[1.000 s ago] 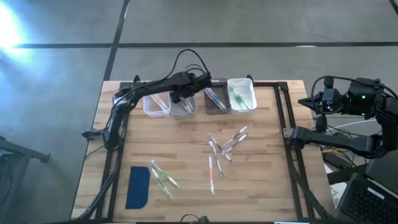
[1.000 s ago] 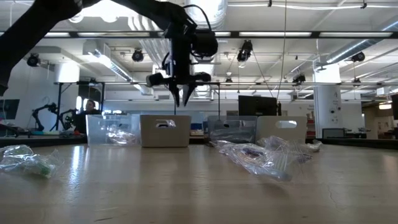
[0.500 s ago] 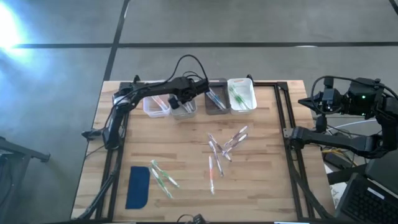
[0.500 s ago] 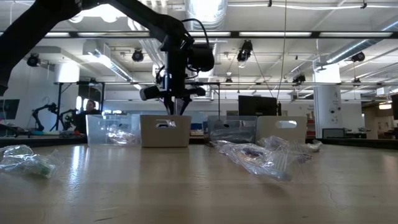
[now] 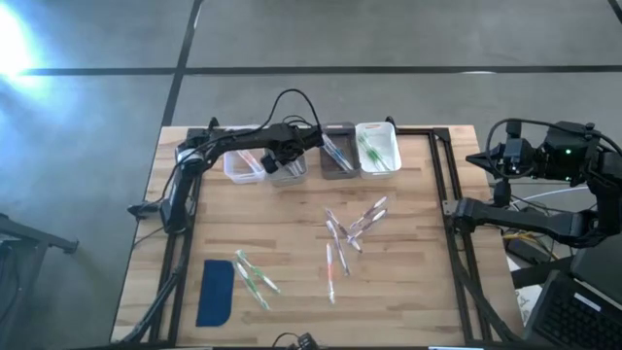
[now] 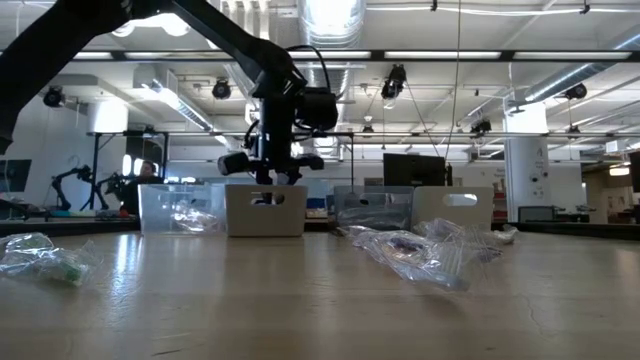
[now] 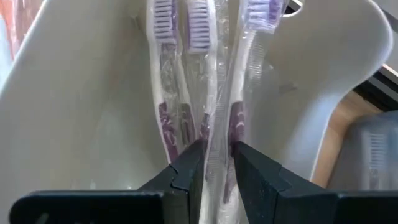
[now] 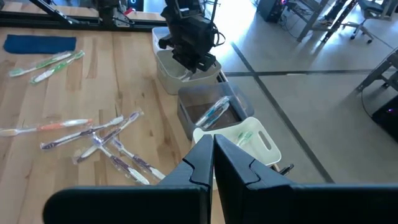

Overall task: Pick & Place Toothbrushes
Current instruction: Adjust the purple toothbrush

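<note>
I see my left gripper (image 7: 217,165) reaching for a wrapped purple-handled toothbrush (image 7: 219,118) inside the white plastic bin (image 7: 81,106), beside two more purple toothbrushes (image 7: 174,81); my right gripper (image 8: 212,155), jaws pressed together, waits off-table.

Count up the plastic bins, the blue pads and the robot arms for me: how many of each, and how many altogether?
Plastic bins: 4
Dark-blue pad: 1
Robot arms: 2, with the left gripper partly open at a wrapped toothbrush inside a bin and the right gripper shut, off the table's right side
Total: 7
</note>
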Robot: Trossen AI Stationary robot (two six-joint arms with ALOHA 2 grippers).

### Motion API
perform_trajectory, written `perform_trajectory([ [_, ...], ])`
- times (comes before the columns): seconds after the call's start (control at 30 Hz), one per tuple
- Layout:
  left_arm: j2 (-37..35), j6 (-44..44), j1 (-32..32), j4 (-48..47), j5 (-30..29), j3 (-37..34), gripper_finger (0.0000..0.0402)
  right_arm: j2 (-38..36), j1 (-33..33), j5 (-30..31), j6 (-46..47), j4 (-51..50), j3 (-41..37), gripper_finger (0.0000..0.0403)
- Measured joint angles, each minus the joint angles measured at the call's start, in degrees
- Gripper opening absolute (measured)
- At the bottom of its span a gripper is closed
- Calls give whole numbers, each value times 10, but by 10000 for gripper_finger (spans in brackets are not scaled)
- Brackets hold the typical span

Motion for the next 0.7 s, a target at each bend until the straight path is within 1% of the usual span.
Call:
perform_trajectory([
  [0.3,4,11,6,20,1,-9,92,0,0,0,0,0,0,8],
  [0.57,5,4,10,-17,6,-10,92,0,0,0,0,0,0,8],
  [0.7,5,5,12,-18,16,-2,92,0,0,0,0,0,0,8],
])
